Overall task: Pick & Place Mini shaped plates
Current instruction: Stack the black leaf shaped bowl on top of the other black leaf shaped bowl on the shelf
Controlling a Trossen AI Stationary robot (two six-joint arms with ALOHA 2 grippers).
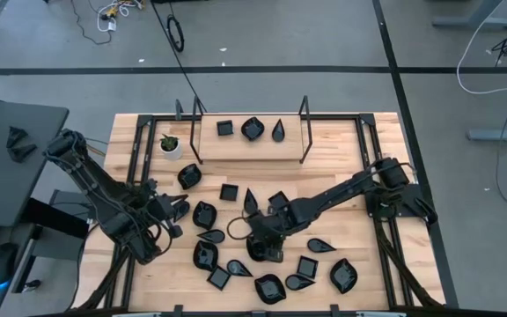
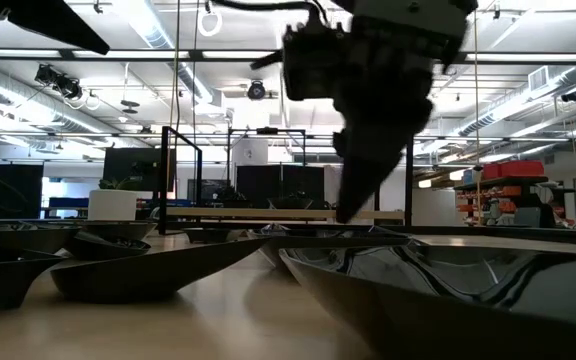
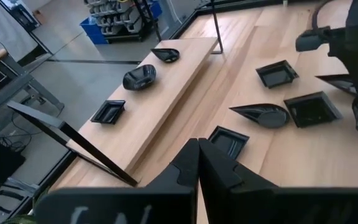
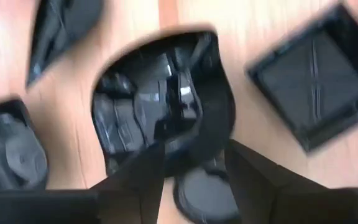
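Observation:
Several small glossy black plates (image 1: 227, 192) lie scattered flat on the wooden table, square, leaf-shaped and rounded. My right gripper (image 4: 194, 171) is open and points down at mid-table (image 1: 265, 239), its fingers on either side of a rounded black plate (image 4: 166, 112) lying on the wood. In the low view it hangs down (image 2: 353, 200) behind the near plates. My left gripper (image 3: 197, 163) is shut on nothing and hovers over the table's left part (image 1: 176, 211). Three more plates (image 3: 140, 77) rest on a raised wooden shelf (image 1: 249, 145). My right gripper comes at the rounded plate's rim (image 4: 219, 140) from above, pointing down, with one finger (image 4: 145, 171) on each side of it. The plate lies flat on the table. Whether the fingers touch it, I cannot tell.
A white pot with a green plant (image 1: 171, 146) stands at the shelf's left end. Black upright frames (image 1: 304, 114) flank the shelf. Square plates (image 4: 319, 74) and a leaf plate (image 4: 61, 25) crowd close around the right gripper. Black rails (image 1: 372, 158) border the table.

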